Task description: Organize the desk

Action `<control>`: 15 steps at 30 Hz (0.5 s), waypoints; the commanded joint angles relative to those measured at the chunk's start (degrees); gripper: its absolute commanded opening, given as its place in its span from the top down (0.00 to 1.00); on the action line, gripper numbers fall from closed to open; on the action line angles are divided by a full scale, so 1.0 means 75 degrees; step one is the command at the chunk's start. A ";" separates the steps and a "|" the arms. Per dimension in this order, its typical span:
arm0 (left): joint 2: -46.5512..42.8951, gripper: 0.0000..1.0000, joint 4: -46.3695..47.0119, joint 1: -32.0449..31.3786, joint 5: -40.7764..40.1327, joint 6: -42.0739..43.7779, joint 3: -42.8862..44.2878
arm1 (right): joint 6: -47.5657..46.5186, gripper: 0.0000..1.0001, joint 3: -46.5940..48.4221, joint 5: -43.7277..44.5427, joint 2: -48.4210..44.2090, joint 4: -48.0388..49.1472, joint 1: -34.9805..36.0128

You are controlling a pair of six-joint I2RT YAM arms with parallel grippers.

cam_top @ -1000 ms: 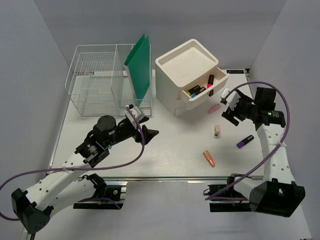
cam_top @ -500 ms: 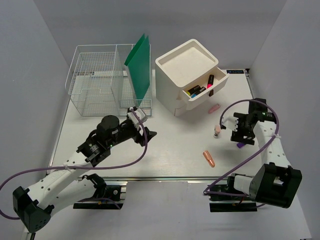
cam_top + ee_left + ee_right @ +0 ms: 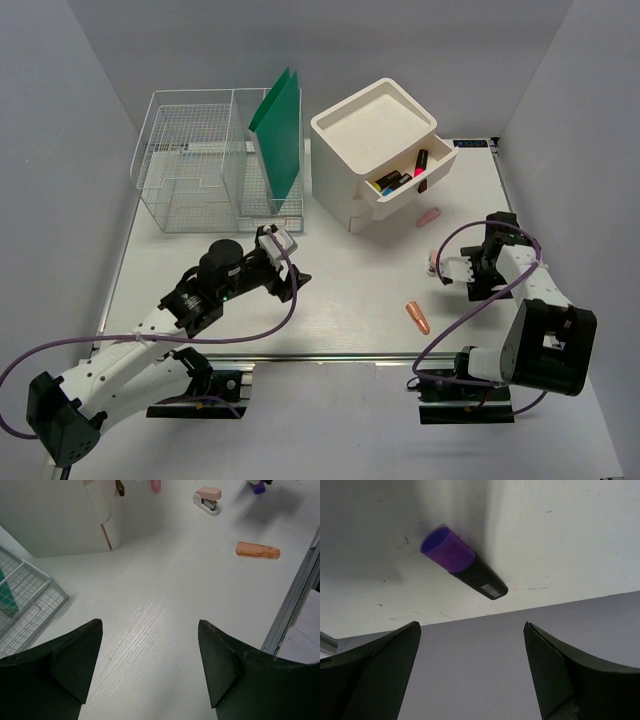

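Observation:
The white desk [image 3: 350, 290] holds loose items on its right side. A purple-capped black highlighter [image 3: 462, 570] lies on the desk just beyond my right gripper [image 3: 471, 625], which is open and empty. In the top view my right gripper [image 3: 474, 278] points down over that spot and hides the highlighter. A small pink stapler [image 3: 433, 262] stands just left of it. An orange capped item [image 3: 417, 317] lies nearer the front. My left gripper [image 3: 290, 268] is open and empty over bare desk [image 3: 150, 580].
A white drawer box [image 3: 375, 150] has its top drawer open with several markers [image 3: 400, 180] inside. A pink item [image 3: 429, 216] lies in front of it. A wire basket [image 3: 215, 165] holds a green folder [image 3: 278, 130]. A metal rail [image 3: 320, 358] runs along the near edge.
My right gripper has swung down and towards the near side, from beside the drawer box to over the purple highlighter. My left gripper has drawn back slightly.

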 commanded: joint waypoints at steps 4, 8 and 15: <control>0.0047 0.14 -0.0594 0.0033 -0.0130 -0.0091 0.0563 | -0.0546 0.11 0.0531 -0.0192 0.0577 0.0618 -0.0049; -0.0047 0.13 -0.0665 0.0033 -0.0212 -0.0184 0.0540 | -0.0746 0.11 0.0543 -0.0333 0.0906 0.0748 -0.0026; -0.0199 0.13 -0.0771 0.0033 -0.0318 -0.0161 0.0341 | -0.0852 0.13 0.0917 -0.0310 0.1597 0.0467 -0.0025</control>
